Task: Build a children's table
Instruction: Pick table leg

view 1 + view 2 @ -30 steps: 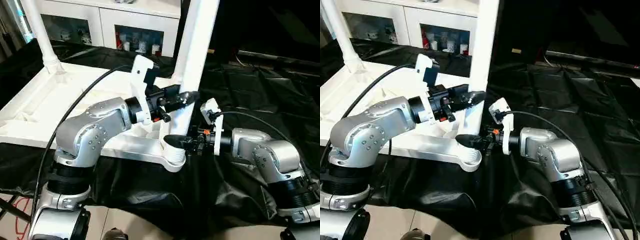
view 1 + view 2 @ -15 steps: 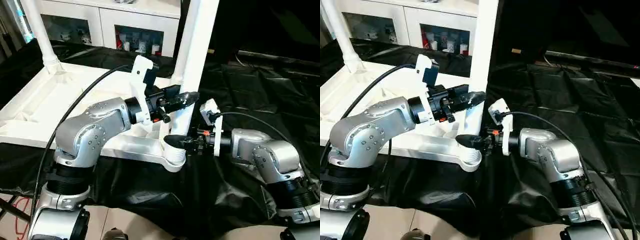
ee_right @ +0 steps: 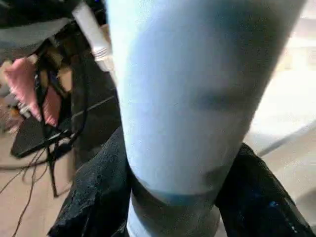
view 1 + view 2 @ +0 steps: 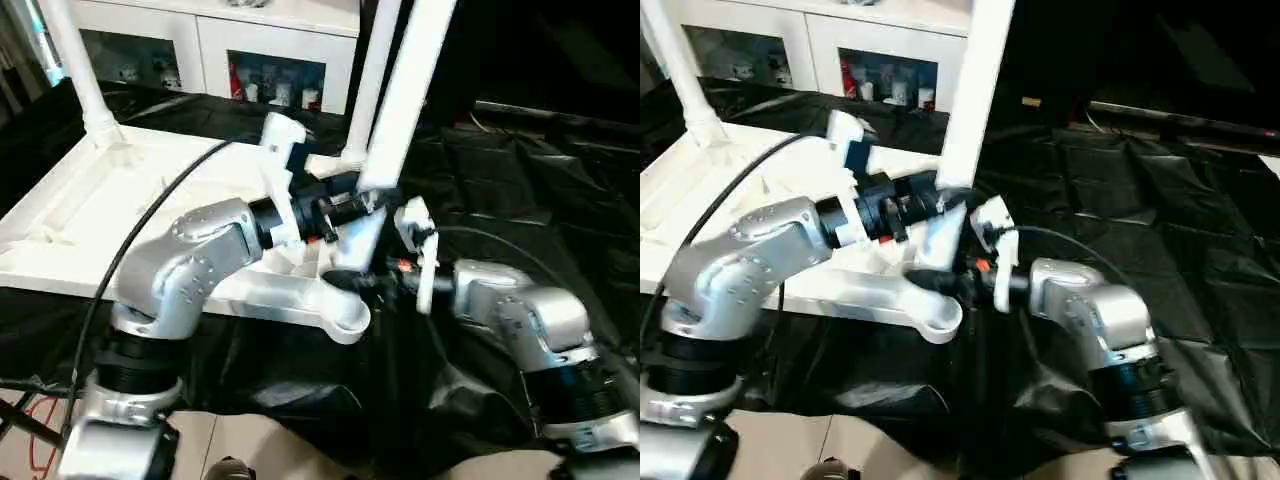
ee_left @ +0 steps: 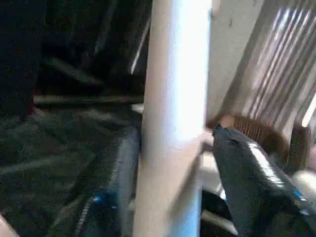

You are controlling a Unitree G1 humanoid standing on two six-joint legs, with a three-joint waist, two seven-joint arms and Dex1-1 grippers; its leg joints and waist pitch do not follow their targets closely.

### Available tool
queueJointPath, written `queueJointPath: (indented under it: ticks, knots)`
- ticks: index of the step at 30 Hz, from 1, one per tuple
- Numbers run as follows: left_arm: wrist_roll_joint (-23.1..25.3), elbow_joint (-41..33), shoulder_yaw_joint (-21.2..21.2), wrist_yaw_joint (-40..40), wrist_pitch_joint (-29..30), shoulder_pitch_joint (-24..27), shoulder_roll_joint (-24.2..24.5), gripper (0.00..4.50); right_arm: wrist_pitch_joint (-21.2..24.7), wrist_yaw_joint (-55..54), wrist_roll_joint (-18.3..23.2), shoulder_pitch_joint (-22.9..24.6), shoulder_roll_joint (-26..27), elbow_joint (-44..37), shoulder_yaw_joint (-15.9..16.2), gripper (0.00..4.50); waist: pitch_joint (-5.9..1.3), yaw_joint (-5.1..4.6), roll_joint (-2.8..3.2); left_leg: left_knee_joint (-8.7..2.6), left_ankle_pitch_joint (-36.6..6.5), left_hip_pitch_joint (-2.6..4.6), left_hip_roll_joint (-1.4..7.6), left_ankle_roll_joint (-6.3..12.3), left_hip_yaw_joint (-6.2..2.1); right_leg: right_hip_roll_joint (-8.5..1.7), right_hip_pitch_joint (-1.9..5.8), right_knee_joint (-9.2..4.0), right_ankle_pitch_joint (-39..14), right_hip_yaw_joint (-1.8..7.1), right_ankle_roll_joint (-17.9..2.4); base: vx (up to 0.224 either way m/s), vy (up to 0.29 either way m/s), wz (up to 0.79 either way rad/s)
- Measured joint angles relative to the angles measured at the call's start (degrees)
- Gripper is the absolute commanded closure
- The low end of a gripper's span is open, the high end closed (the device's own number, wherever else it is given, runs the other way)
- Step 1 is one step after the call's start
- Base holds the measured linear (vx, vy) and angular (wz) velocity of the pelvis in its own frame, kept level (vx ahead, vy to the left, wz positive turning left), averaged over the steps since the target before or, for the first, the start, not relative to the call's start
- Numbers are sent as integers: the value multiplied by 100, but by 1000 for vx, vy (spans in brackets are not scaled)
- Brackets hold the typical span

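I see the children's table point(image 4: 90, 215) lying upside down on a black sheet point(image 4: 1140, 200), in the left half of the head view, its ribbed underside facing up. One leg point(image 4: 75, 70) stands at the far left corner, at the upper left of the frame. A second leg point(image 4: 405, 100) rises tilted at the centre, above the near corner socket point(image 4: 345, 315).

My left end effector point(image 4: 350, 205) reaches this leg from the left. In the left wrist view its two black fingers point(image 5: 252, 173) stand on either side of the leg, with a small gap, so I cannot tell if they hold it.

My right end effector point(image 4: 350, 283) comes from the right, lower down, near the socket. In the right wrist view its fingers point(image 3: 94, 197) lie against both sides of the leg.

A white cabinet point(image 4: 250, 50) stands at the top.
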Motion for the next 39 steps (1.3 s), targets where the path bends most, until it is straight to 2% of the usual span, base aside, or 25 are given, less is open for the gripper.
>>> queueJointPath:
  ticks: [6,9,10,11,14,16,20,22,23,26,27,28,29,33,35,39]
  knots:
    - [-158,380,488,-18,-426,60,-87,163,-375,-433,-16,5,329,122,-330,260,-1,-7,9,0,0,3,1,0,0,0,1,1,0,0,-1,0,0,0]
    - [-94,539,570,-194,-603,75,166,163,-557,-707,-154,4,346,303,-385,260,1,-12,17,0,0,5,1,-1,0,1,1,3,1,0,-2,0,0,0]
    - [80,593,454,-380,-759,103,413,163,-658,-813,-272,-8,342,377,-380,260,0,-16,26,-2,0,6,1,-1,0,1,0,3,1,0,-2,0,0,0]
    - [478,635,88,-769,-1034,212,944,163,-771,-979,-473,-15,283,464,-359,260,-4,-21,39,-6,0,9,1,-1,1,2,1,1,1,2,-1,0,0,0]
    - [1080,892,-600,-1645,-1319,484,1592,163,-850,-1260,-719,-13,82,637,-503,260,0,-18,57,-8,0,7,-2,-1,4,1,-1,1,1,9,-1,0,0,0]
    - [1228,1016,-855,-1967,-1395,566,1649,163,-887,-1303,-745,-14,76,637,-554,260,1,-15,58,-7,0,8,-2,-1,5,1,-1,3,1,10,-2,0,0,0]
    - [1841,1339,-1652,-2690,-1985,492,1976,163,-944,-1334,-809,-13,25,640,-537,260,0,-55,69,-8,3,21,-1,-6,8,2,0,13,5,14,-9,0,0,0]
    - [2094,1633,-1852,-2921,-2238,434,2089,163,-1018,-1346,-823,-13,-14,660,-540,260,0,-83,70,-7,5,27,-1,-10,8,2,1,22,5,17,-9,0,0,0]
    - [2191,1752,-1916,-3004,-2340,405,2113,192,-1025,-1346,-830,-13,-13,668,-540,260,0,-96,70,-7,6,28,-2,-10,8,2,1,23,6,18,-9,0,0,0]
    - [2587,2194,-2201,-3299,-2753,219,2224,199,-1037,-1336,-895,-13,31,711,-533,260,0,-122,70,-6,6,29,-2,-10,8,2,0,27,6,18,-9,0,0,0]
    - [2688,2304,-2268,-3360,-2869,176,2257,202,-1037,-1336,-909,-13,36,715,-527,260,1,-127,74,-7,6,29,-2,-10,8,2,0,27,6,18,-10,0,0,0]
    - [2797,2430,-2336,-3403,-3008,145,2286,230,-1040,-1336,-918,-13,41,715,-520,260,-3,-132,84,-6,6,29,-2,-10,8,2,0,27,6,19,-10,0,0,0]
    - [2905,2576,-2404,-3448,-3143,127,2308,230,-1052,-1338,-930,-13,42,715,-508,260,-9,-138,101,-6,5,29,-3,-10,10,2,0,26,5,23,-10,0,0,0]
    - [3063,3089,-2472,-3497,-3422,-58,2252,240,-1068,-1340,-933,40,40,662,-472,260,-7,-131,132,-6,5,26,-3,-10,11,2,-3,26,5,24,-10,0,0,0]
    - [3138,3286,-2471,-3504,-3584,-135,2232,281,-1068,-1334,-932,122,37,607,-443,260,-9,-121,153,-6,5,27,-4,-9,11,2,-2,26,5,25,-10,0,0,0]
    - [3225,3665,-2470,-3582,-3768,-274,2138,292,-1067,-1321,-934,237,26,603,-427,260,-2,-127,202,0,5,29,-5,-9,13,2,-1,26,8,29,-15,0,0,0]
